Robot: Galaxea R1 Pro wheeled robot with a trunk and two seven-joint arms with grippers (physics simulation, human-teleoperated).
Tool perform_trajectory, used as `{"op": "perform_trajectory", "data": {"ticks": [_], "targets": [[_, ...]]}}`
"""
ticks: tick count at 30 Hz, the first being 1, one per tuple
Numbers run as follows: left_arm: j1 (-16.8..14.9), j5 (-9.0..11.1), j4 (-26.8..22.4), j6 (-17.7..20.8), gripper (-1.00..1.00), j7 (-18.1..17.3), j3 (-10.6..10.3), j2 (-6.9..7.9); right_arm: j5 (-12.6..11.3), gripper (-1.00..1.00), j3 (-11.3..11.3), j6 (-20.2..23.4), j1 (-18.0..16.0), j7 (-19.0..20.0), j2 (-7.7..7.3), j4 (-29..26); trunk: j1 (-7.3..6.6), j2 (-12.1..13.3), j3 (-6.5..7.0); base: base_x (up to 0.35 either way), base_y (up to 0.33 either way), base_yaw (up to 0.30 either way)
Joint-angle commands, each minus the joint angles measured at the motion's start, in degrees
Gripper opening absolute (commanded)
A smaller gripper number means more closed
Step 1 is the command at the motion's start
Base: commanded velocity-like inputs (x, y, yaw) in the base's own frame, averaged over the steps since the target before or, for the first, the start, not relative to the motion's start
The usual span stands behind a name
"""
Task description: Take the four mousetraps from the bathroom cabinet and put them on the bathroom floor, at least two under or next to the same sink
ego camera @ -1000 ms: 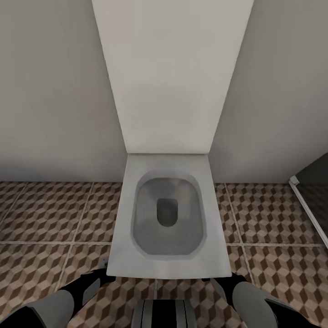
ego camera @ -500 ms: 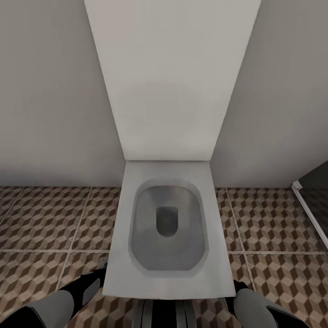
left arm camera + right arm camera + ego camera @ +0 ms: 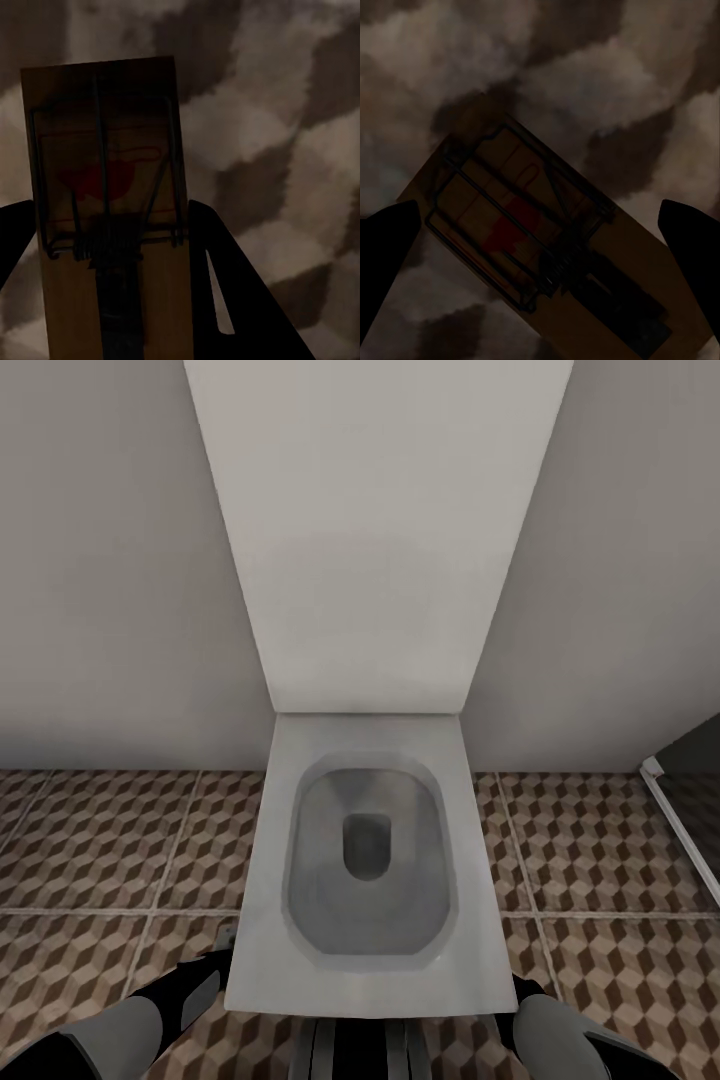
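Left gripper [image 3: 112,206] pinches a mousetrap [image 3: 105,187] by its long edges. Right gripper [image 3: 540,214] straddles a second mousetrap [image 3: 547,247] set diagonally; whether it clamps cannot be told. Head view presents bathroom floor [image 3: 100,840], then toilet [image 3: 365,860]; wrist views supply the traps, above blurred tiles. Judged step: transport. Next: locate the sink, then lower both traps.

The toilet [image 3: 365,840] in front of me looks like smooth white china with a soft shine. The floor [image 3: 110,830] is hard tile in brown, beige and white cubes. My left mousetrap [image 3: 112,217] is plain tan wood, matt, with thin dark metal wire. My right mousetrap [image 3: 540,247] is the same wood and wire. My arms [image 3: 120,1030] look like smooth grey and black plastic.
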Motion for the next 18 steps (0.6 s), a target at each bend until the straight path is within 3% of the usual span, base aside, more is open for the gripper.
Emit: {"op": "perform_trajectory", "data": {"ticks": [1, 18], "targets": [[0.0, 0.2, -0.1, 0.3, -1.0, -0.1, -0.3, 0.03, 0.6, -1.0, -0.5, 0.3, -2.2, -0.1, 0.04, -0.1, -0.01, 0.0, -0.02, 0.0, 0.0, 0.0], [0.0, 0.2, -0.1, 0.3, -1.0, -0.1, -0.3, 0.03, 0.6, -1.0, -0.5, 0.3, -2.2, -0.1, 0.06, -0.1, -0.01, 0.0, -0.02, 0.0, 0.0, 0.0]]}}
